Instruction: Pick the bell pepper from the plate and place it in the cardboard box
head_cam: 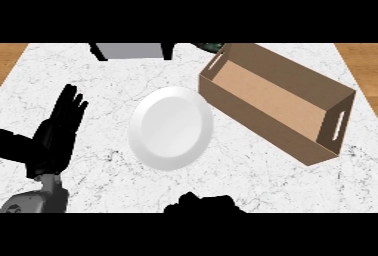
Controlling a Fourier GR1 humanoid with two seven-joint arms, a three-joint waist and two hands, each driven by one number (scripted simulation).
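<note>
Right hand (203, 204): nearest to us in the head view, we saw it as a black shape at the lower edge, below the plate. We could not tell whether it was open, closed or gripping anything.
Left forearm (33, 201): grey, it entered at the lower left corner.
Left hand (59, 131): it rested open at the view's left with its fingers straight and pointing up the view. It held nothing and was apart from the plate.
Plate (171, 127): white and round, it lay on the counter's middle between the left hand and the box, just beside the box's near corner. We saw only its white face.
Cardboard box (251, 117): brown and open-topped, it sat at an angle on the right side. It had a handle slot (338, 125) in its right end wall, and we saw only brown floor inside it.
Bell pepper: we could not place it for sure.
Dark green object (209, 46): it peeked out at the box's far corner, at the top edge. We could not tell what it was.
Grey object (131, 50): it sat at the top edge, left of the box, flanked by black parts.
Counter (111, 170): white marbled top, with wood showing beyond both sides.
</note>
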